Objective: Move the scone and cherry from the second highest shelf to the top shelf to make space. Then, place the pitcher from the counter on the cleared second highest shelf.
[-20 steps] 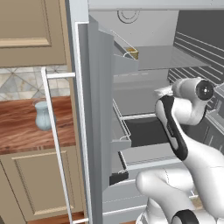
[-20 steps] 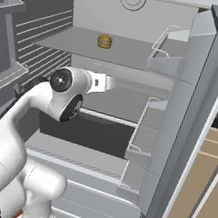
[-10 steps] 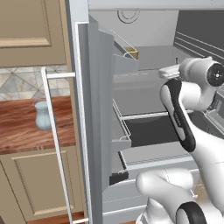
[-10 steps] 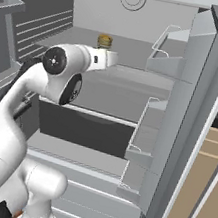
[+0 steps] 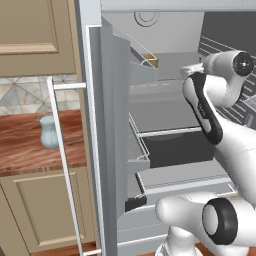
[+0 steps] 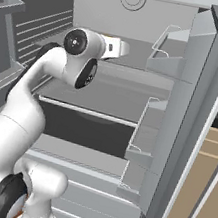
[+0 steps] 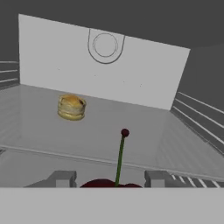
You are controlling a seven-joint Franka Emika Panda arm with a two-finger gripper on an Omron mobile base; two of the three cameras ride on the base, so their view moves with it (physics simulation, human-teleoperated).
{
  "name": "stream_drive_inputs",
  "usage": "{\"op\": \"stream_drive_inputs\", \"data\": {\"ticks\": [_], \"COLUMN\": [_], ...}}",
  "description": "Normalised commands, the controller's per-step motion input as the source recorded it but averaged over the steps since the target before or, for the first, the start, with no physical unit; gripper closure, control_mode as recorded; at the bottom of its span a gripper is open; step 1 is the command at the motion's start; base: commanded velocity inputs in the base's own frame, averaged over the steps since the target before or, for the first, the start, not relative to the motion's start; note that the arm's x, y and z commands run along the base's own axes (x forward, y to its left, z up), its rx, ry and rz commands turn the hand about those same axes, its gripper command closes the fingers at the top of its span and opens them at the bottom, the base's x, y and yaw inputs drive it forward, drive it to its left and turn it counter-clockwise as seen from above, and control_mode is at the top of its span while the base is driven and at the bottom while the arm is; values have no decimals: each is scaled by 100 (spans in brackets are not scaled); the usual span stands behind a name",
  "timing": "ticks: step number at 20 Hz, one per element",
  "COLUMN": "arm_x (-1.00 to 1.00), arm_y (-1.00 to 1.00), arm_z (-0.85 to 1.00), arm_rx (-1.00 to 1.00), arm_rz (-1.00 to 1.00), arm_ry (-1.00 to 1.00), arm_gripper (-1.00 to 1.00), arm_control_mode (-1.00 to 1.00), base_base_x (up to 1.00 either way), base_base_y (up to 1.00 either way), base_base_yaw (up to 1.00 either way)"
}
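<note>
Hand view: the gripper (image 7: 112, 180), jaws half closed on the cherry (image 7: 110, 183) at bottom centre, faced the top shelf (image 7: 144, 140); releasing clear of the scone (image 7: 71, 107), upper left, looked wisest.

top shelf (image 7: 144, 140): scone (image 7: 71, 107) resting on it | counter (image 5: 22, 145): pitcher (image 5: 49, 132) upright

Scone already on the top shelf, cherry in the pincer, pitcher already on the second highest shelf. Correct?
Not quite: the pitcher stands on the counter, as the left base view shows. The rest holds: in the hand view the scone sits on the top shelf and the cherry is between the pincer tips.
</note>
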Motion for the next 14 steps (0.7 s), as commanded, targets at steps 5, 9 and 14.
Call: {"op": "stream_drive_inputs", "data": {"ticks": [5,9,14], "arm_x": [100,100,95], "arm_y": [-3,-11,-17], "arm_z": [-31,-36,-15], "arm_rx": [4,6,5], "arm_rz": [3,5,4], "arm_ry": [16,14,3], "arm_gripper": [100,100,100], "arm_control_mode": [-100,-100,-100], "base_base_x": [0,0,0], "base_base_y": [0,0,0], "base_base_yaw": [0,0,0]}}
